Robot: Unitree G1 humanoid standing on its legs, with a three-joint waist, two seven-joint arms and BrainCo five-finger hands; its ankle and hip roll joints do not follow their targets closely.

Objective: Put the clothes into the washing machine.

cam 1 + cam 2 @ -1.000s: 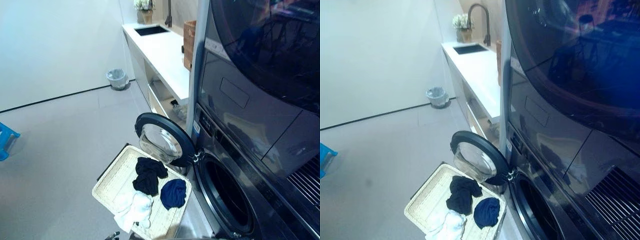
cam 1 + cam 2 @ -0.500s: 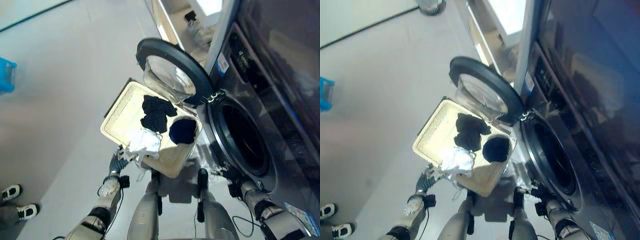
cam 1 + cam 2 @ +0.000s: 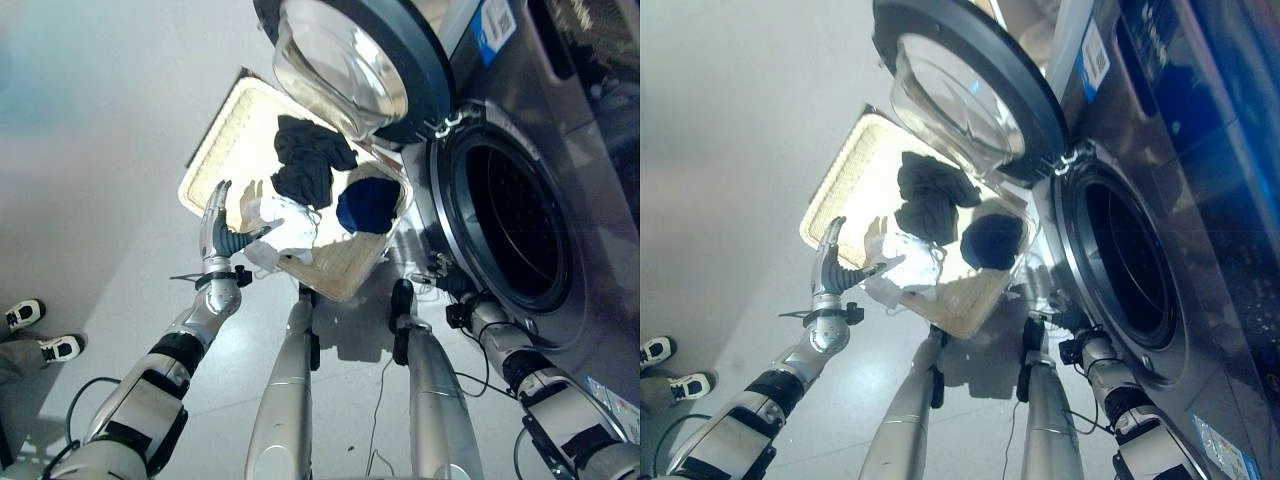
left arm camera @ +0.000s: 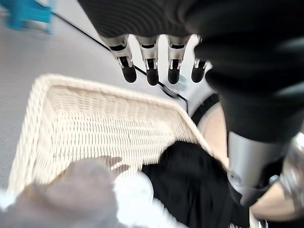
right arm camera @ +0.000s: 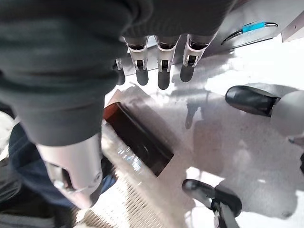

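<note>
Clothes lie in the wicker basket (image 3: 222,140) beside the open washing machine (image 3: 520,215): white garment (image 3: 290,225), black (image 3: 310,165), navy (image 3: 368,203). Left hand (image 3: 222,232), fingers straight, holds nothing; right hand (image 5: 156,57) likewise. Soft, light fabric probably suits bunching mid-heap.

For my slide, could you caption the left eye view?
Open left hand over white garment in cream wicker basket.

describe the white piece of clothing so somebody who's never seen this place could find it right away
Below the open round door of the dark front-loading washing machine sits a pale woven wicker basket. The crumpled white garment lies at its near edge beside the robot's open left hand, the one light item next to black and navy clothes.
</note>
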